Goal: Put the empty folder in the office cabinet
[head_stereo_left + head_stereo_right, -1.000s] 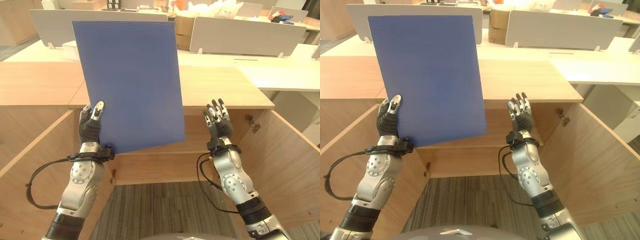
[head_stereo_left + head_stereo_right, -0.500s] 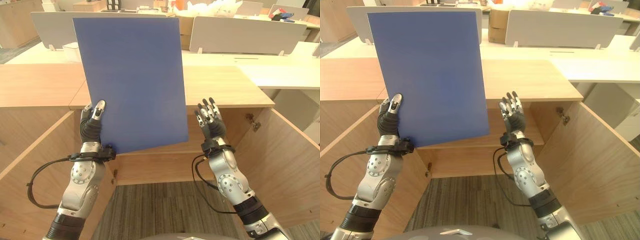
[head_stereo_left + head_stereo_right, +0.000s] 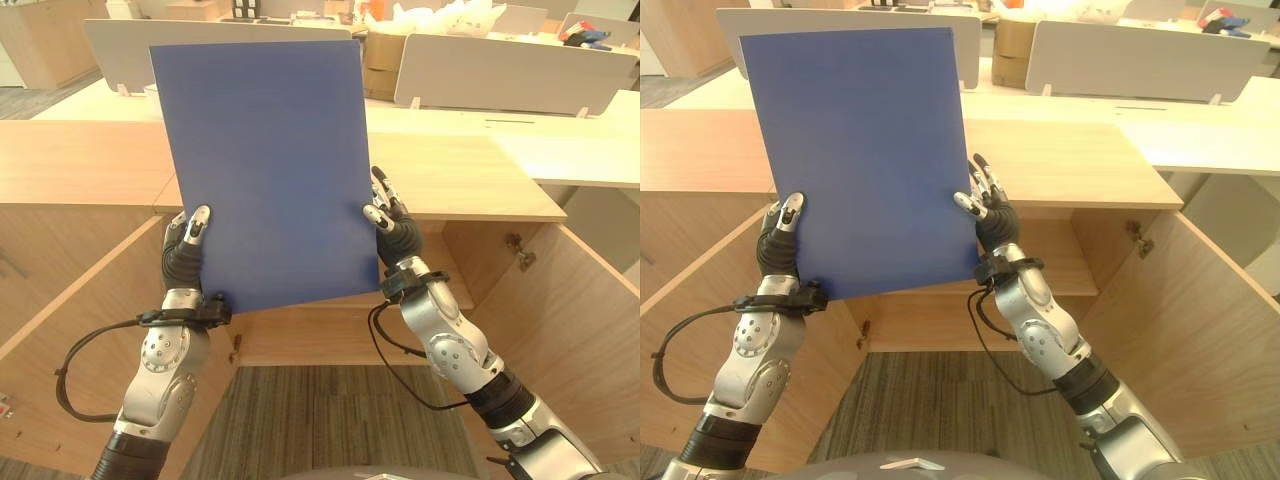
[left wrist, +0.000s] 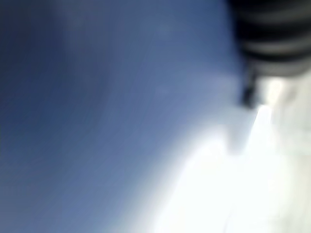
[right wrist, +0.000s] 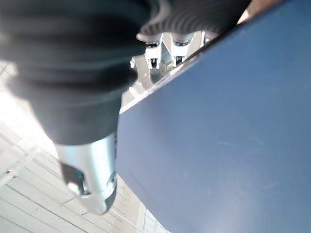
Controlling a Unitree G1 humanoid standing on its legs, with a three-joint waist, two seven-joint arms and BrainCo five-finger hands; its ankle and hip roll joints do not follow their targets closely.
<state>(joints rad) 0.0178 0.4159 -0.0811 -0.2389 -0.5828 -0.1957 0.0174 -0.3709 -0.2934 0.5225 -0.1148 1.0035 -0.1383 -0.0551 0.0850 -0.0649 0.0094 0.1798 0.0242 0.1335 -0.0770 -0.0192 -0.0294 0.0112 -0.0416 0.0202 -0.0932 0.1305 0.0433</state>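
Blue folder (image 3: 265, 170) held upright in front of the robot, above the open cabinet (image 3: 330, 330), slightly tilted so its top leans toward 11 o'clock. It blocks much of the cabinet's interior and the wooden top (image 3: 470, 175) behind it.

Left hand (image 3: 185, 245): at the folder's lower corner, about 8 o'clock on the sheet. Thumb lies on the front face, the rest goes behind; reads as a pinch on the folder.

Right hand (image 3: 985, 210): at the folder's opposite edge, about 4 o'clock on the sheet. Thumb rests at the front edge, fingers (image 5: 165, 41) run up behind the sheet. In the wrist view the edge sits between thumb and fingers, though whether the hand grips the folder, and how firmly, is unclear.

Cabinet doors (image 3: 590, 320) swung wide at 3 and 9 o'clock. A shelf (image 3: 1070, 270) shows inside, at 5 o'clock from the folder.

Step, as judged: carrying phase, folder held by the left hand, right hand at its edge with any grip unclear, not yet in the cabinet.

Next move likely calls for lowering the folder below the wooden top and tipping it forward toward 12 o'clock into the opening. Risk: the folder's top edge catching the wooden top's front lip.
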